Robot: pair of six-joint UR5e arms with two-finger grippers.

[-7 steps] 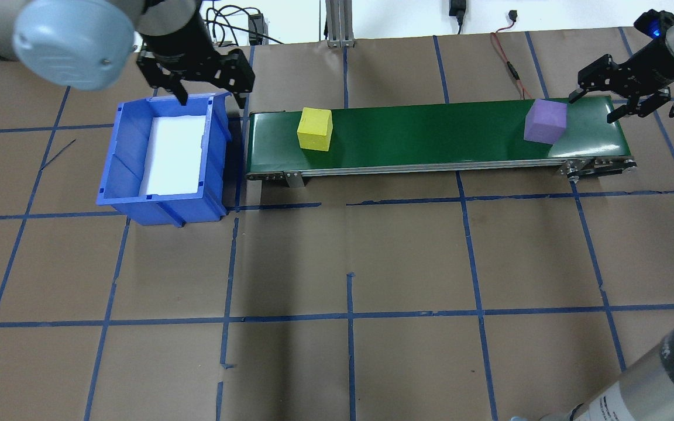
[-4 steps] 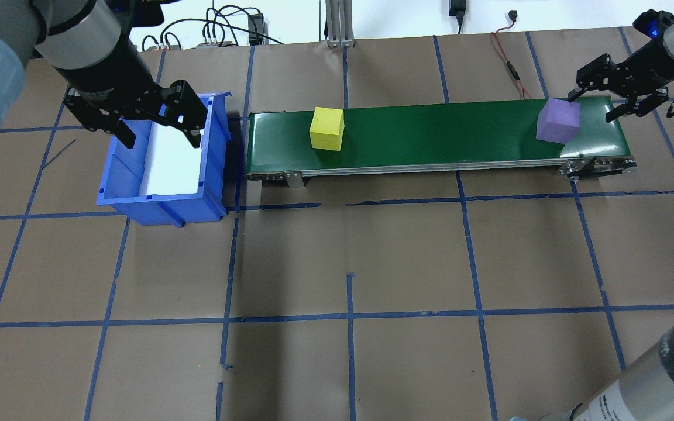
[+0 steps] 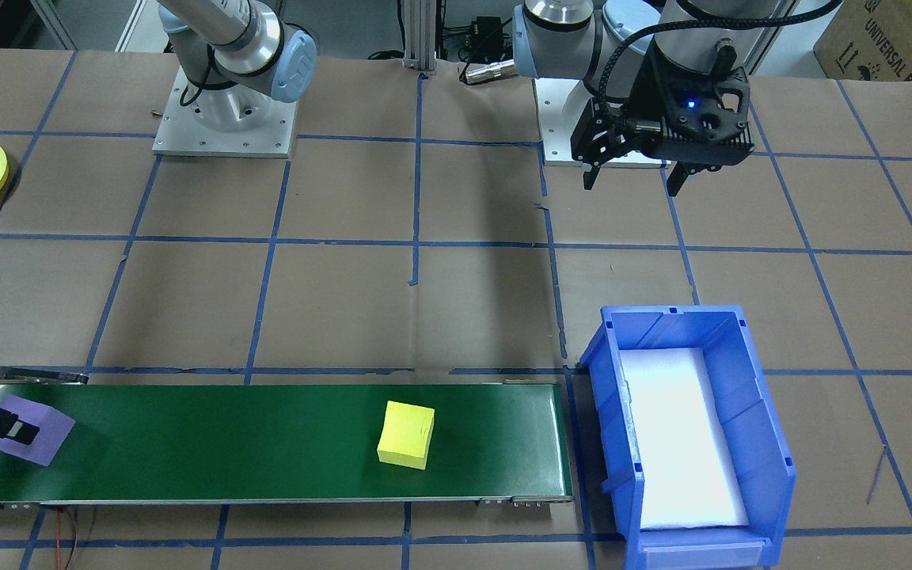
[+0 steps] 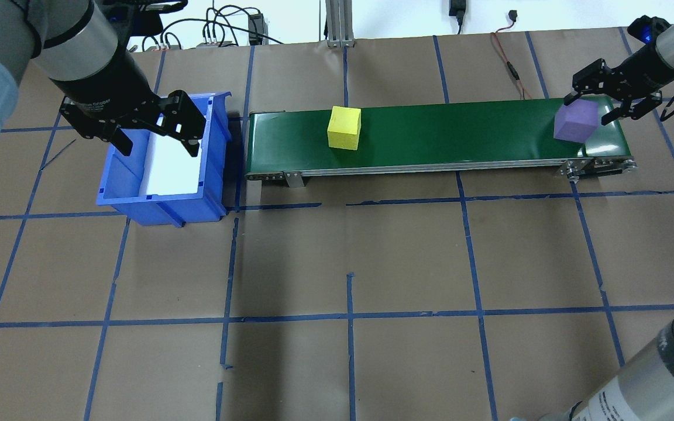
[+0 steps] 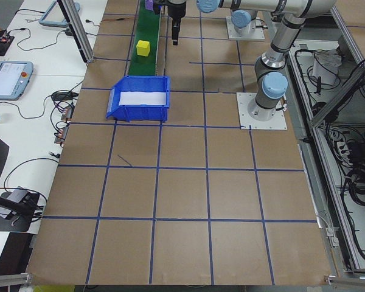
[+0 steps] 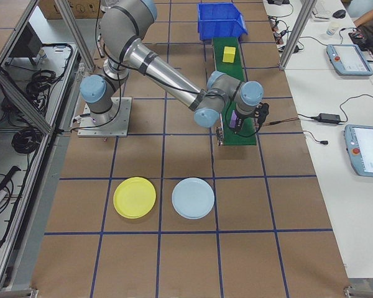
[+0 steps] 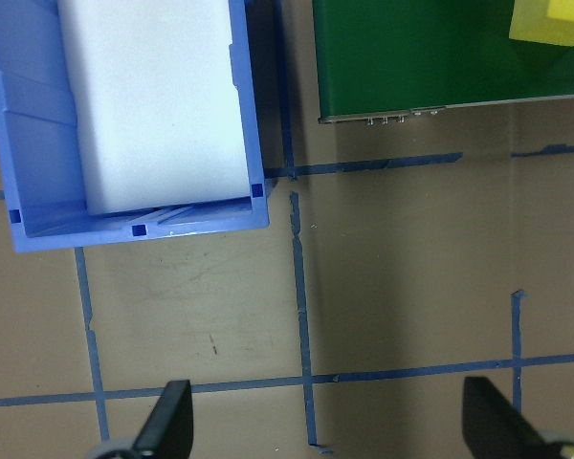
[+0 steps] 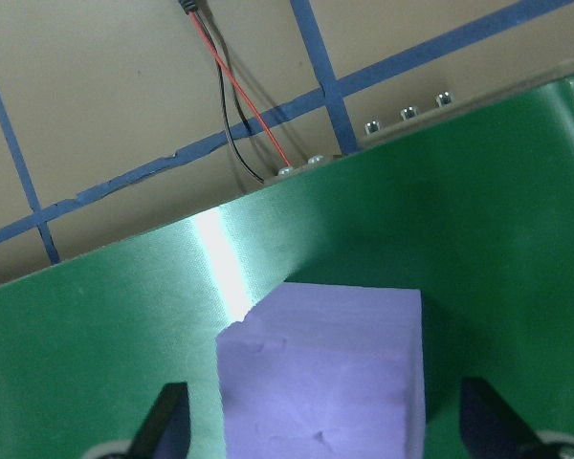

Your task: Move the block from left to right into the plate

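Note:
A purple block (image 4: 575, 120) sits tilted at the right end of the green conveyor belt (image 4: 460, 131). My right gripper (image 4: 593, 104) is open and low over it. In the right wrist view the purple block (image 8: 325, 373) lies between the two fingers, which do not touch it. A yellow block (image 4: 344, 128) rides the belt left of its middle. My left gripper (image 4: 158, 143) hangs open and empty over the bare table near the blue bin (image 4: 161, 204). The yellow plate (image 6: 135, 197) lies on the table on my right side, far from the belt.
A pale blue plate (image 6: 193, 197) lies beside the yellow one. The blue bin (image 3: 765, 427) has a white liner and stands at the belt's left end. Red and black wires (image 8: 244, 124) run behind the belt's right end. Blue tape lines grid the brown table.
Both blocks have travelled right along the belt. My left gripper moved a little toward me, over the table near the bin. My right gripper barely moved while the purple block came between its fingers.

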